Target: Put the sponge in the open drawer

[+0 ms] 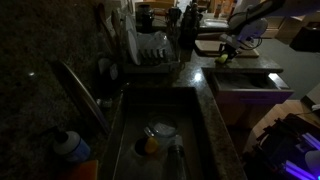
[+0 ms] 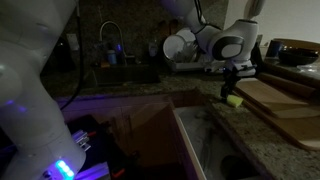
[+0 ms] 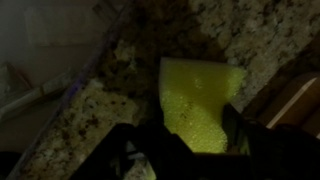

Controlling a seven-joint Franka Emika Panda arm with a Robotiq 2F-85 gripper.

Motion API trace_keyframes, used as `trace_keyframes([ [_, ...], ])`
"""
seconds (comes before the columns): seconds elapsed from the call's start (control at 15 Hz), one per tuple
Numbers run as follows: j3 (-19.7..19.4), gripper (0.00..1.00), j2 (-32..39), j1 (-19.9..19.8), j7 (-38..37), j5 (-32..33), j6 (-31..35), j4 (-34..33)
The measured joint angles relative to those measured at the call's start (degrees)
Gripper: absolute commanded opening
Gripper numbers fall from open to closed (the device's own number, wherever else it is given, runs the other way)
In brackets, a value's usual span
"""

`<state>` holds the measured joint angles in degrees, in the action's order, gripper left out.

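Yellow-green sponge (image 3: 200, 100), flat rect., between my open fingers; open drawer (image 1: 245, 92) w/ pale front just beside.

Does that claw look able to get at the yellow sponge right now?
Most likely yes: the claw hangs right above the sponge on the granite counter, and the wrist view shows nothing between them.

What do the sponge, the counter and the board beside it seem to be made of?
The sponge looks like soft foam with a matte finish: its yellow-green face is porous and grainy. The counter is likely granite or a similar stone, speckled with light and dark grains; its sheen is unclear in the dim light. The board is probably wood: tan and flat, with layered edges.
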<state>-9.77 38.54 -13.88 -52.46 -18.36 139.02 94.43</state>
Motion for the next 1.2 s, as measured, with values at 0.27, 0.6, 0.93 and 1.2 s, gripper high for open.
trace_keyframes([
  [0.27, 0.0, 0.02, -0.1, 0.2, -0.1, 0.0, 0.2, -0.2],
  [0.6, 0.0, 0.05, -0.1, 0.2, -0.1, 0.0, 0.2, -0.3],
  [0.93, -0.3, 0.05, -0.3, 0.4, -0.4, 0.7, 0.0, -0.1],
  [1.2, -6.4, 0.18, -7.6, 5.4, -4.9, 5.5, 10.0, 7.9],
])
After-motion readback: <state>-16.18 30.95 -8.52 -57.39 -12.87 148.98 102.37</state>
